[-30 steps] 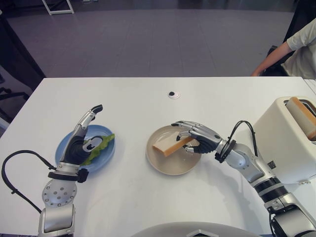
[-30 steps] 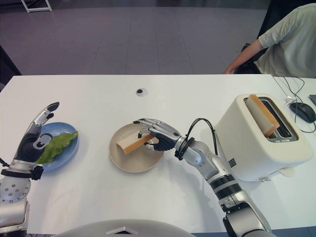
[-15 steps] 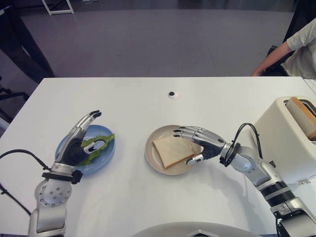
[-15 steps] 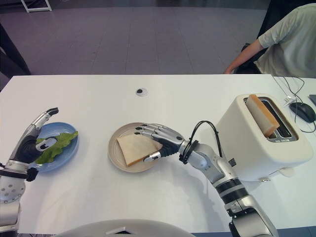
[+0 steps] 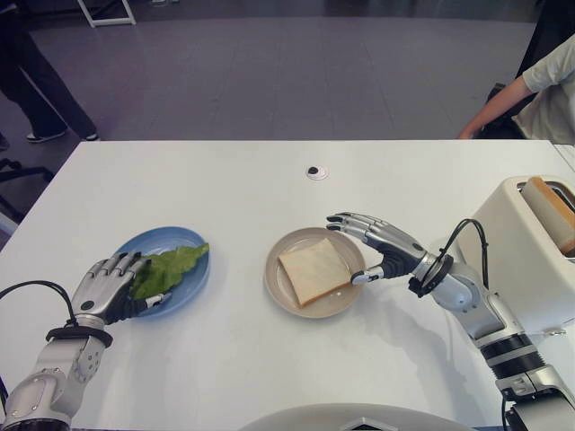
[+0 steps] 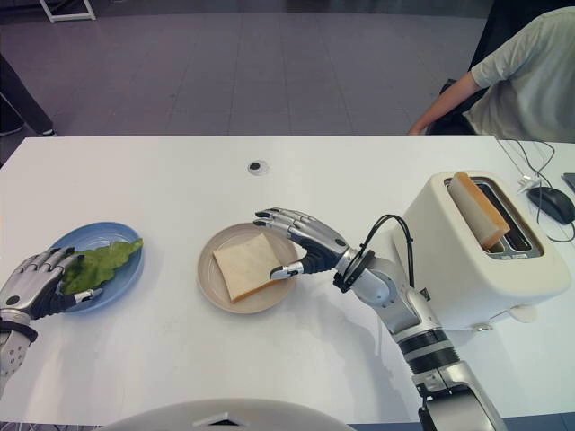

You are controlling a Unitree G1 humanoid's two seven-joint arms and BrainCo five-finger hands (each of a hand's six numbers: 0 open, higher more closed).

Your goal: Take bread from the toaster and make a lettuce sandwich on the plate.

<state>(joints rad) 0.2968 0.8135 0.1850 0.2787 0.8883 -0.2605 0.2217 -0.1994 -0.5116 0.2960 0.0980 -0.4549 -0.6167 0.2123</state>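
Square bread slice point(image 5: 312, 269) is lying flat on the round beige plate point(image 5: 273, 292), right hand point(image 5: 382, 247) hovering beside it, fingers spread and empty. Left hand point(image 5: 106, 289) is sitting at the green lettuce leaf point(image 5: 171, 268), grip unclear. Likely next: lifting the leaf onto the bread.

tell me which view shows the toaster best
The right eye view: the whole toaster sits in frame, with a bread slice standing in its slot. In the left eye view the picture's right edge cuts the toaster off, leaving its left part.
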